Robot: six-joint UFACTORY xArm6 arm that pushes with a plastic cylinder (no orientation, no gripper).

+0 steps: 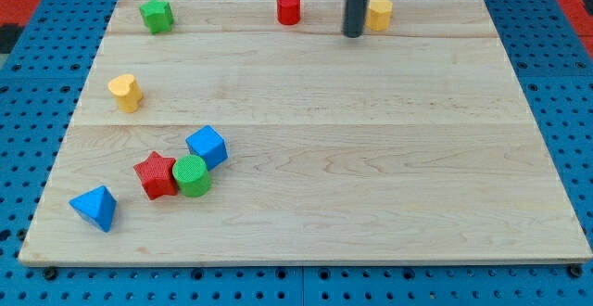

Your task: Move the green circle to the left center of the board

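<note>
Wooden board on blue pegboard counter. No pincer on this rig, so no apart/together state to report; just a dark rod ending in my tip, near the view's top, right of centre.

Green circle sits lower left of the board, touching red star on its left and blue cube just above-right, apparently touching. Tight cluster of three.

Key relation: green circle lies well apart from my tip, diagonally down and to the view's left. Target spot, left centre of board, is up-left of the circle, roughly below yellow heart and above the red star. So push direction should be up and left, which means contact from the circle's lower-right side. Tip currently on the wrong side entirely; probably needs a long sweep around the view's right of the blue cube, then under the circle.

Risk, judged: red star blocks a straight leftward push and would get dragged along; blue cube could be nudged on approach. Circle is round, so no long axis, likely to roll off a slightly off-centre push.

Others, not involved: blue triangle at lower-left corner, green star top left, red cylinder top centre, yellow block just right of the rod, shape unclear, maybe partly hidden.

Task looks not yet started; circle not at left centre.
</note>
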